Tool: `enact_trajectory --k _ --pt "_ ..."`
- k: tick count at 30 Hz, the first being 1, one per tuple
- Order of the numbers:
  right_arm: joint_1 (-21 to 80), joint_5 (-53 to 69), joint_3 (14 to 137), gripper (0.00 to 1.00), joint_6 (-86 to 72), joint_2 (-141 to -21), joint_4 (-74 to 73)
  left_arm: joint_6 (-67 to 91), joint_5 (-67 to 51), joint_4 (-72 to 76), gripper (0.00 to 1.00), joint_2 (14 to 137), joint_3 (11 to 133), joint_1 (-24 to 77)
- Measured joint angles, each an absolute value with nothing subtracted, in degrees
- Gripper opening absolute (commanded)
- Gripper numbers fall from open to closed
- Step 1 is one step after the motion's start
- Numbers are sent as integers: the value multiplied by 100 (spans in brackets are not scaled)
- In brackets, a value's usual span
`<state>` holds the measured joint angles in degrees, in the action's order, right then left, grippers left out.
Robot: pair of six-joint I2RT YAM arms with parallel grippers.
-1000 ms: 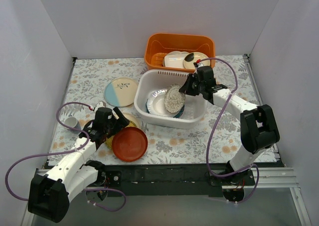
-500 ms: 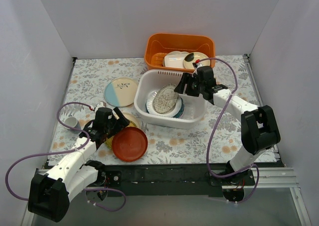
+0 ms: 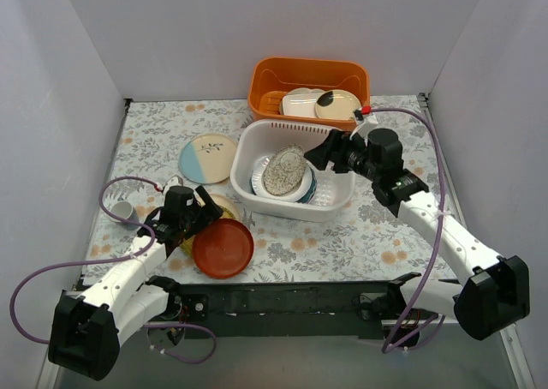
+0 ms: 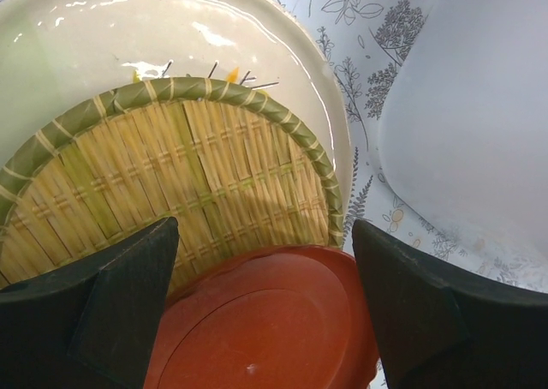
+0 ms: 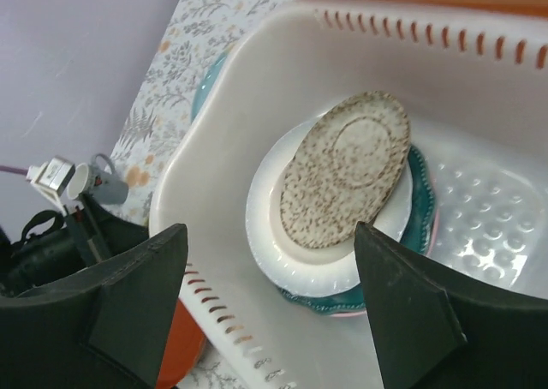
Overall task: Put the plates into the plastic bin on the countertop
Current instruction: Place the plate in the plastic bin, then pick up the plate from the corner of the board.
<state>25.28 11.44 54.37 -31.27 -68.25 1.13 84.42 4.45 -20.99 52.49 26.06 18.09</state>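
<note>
Brown-speckled plate [image 3: 285, 171] rests in plastic bin [image 3: 330, 202]; right end effector [image 3: 315, 156] open, empty; left end effector [image 4: 261, 269] open above woven plate [image 4: 171, 175]; right to grasp next.

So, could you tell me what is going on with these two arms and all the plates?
The arms are loading plates into the white bin. The right gripper hangs open and empty over the bin's right side, and a speckled plate lies on top of the stack inside. The left gripper, also open, hovers low over a woven yellow plate and a red plate at the near left of the table. A cream-and-blue plate lies left of the bin.
</note>
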Motion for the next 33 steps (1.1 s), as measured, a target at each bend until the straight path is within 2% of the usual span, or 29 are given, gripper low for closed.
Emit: enact_trajectory --k 10,19,24,33 --pt "4049 1020 4556 85 -3529 -6580 329 8444 414 -2051 82 5317 2541 1809" --pt "5116 381 3461 82 -4134 -6239 1723 8493 329 -1970 81 5312 2388 1809" --pt "5892 364 2943 82 -4545 -6235 1719 8501 255 -1925 82 5312 2381 1809" --pt "6396 161 2818 81 -4840 -6672 1852 8536 167 -1831 81 5299 2303 1809"
